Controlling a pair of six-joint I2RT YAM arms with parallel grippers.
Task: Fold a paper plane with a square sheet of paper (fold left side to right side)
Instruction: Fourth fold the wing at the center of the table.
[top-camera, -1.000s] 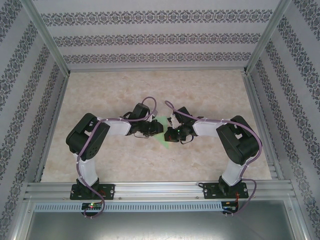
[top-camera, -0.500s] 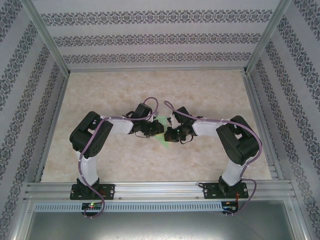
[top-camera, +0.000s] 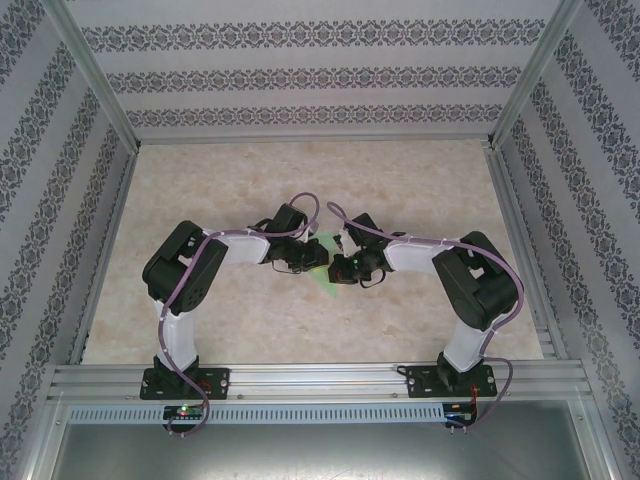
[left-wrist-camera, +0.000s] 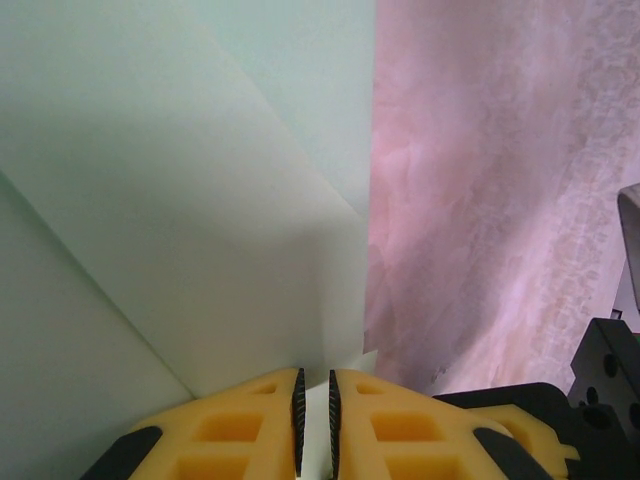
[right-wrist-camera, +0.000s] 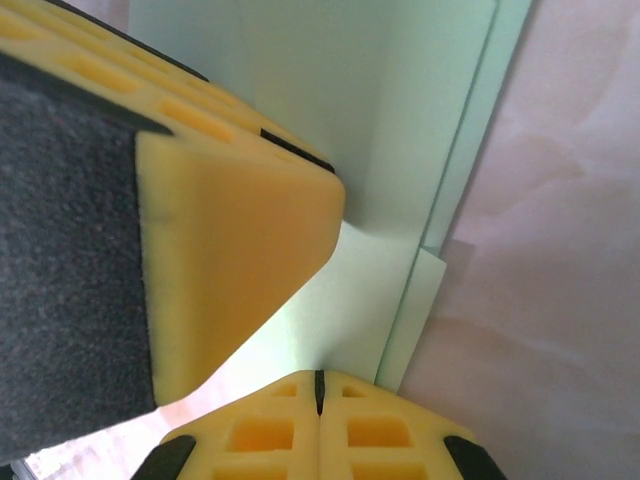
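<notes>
Close in, the left gripper (left-wrist-camera: 315, 425) is slightly open at a lifted flap of the pale green sheet of paper (left-wrist-camera: 180, 200), probably to carry it across. The right gripper (right-wrist-camera: 320, 398), jaws together, seems to pin the layered edge against the table (right-wrist-camera: 560, 300). From above, the arms hide those layers, and slivers of green peek out between them, mid-table.
</notes>
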